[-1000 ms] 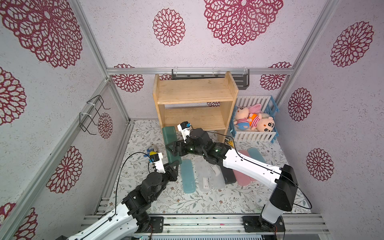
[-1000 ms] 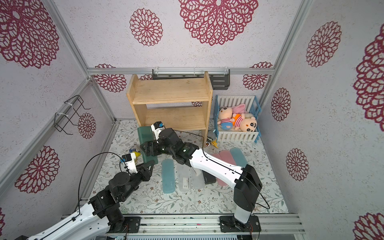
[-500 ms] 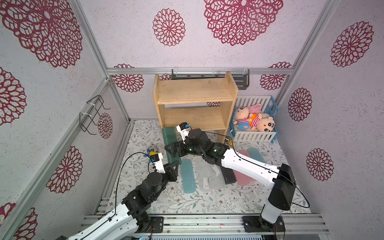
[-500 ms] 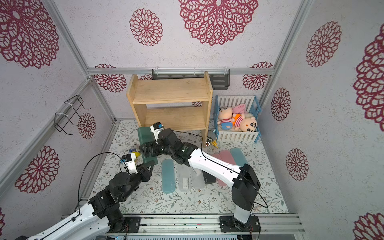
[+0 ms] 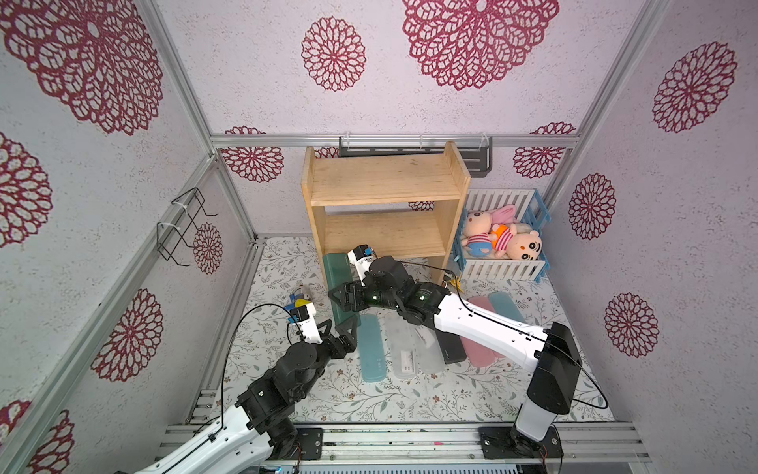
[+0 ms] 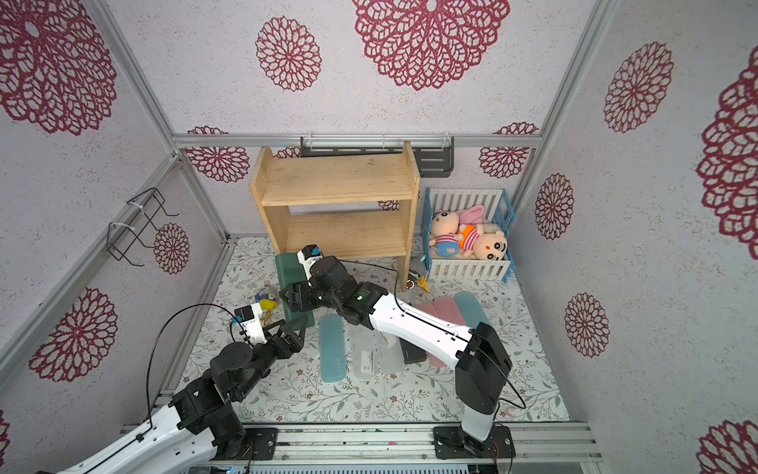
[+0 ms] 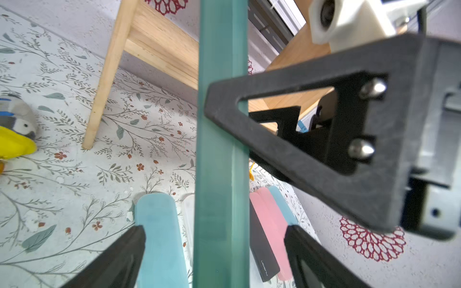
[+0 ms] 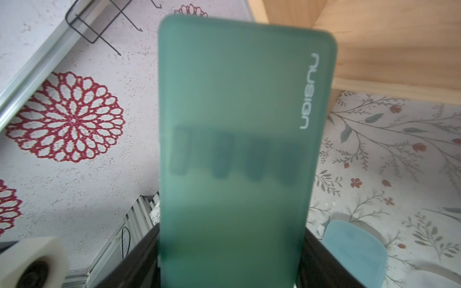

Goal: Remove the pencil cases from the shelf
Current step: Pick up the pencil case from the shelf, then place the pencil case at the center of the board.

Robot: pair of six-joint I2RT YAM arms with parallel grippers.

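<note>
gripping the dark green pencil case across its width, the right gripper sat just left of centre in both top views, its jaws pinched onto the case's long edges. the case ran from the lower left leg of the shelf down toward the bottom of the frame; whether its far end touched the floral mat could not be told. in the right wrist view the case filled the middle of the frame, with dark fingers flanking its lower edges.

the left gripper sat just below the case's near end. in the left wrist view its fingers stood spread on either side of the green case, a gap showing on each side.

to the right of it in the lower middle of a top view, other cases lay flat on the mat in a row: a light blue case, two frosted white cases, a black case, pink cases and a second blue case. a crate of plush toys stood right of the shelf.
</note>
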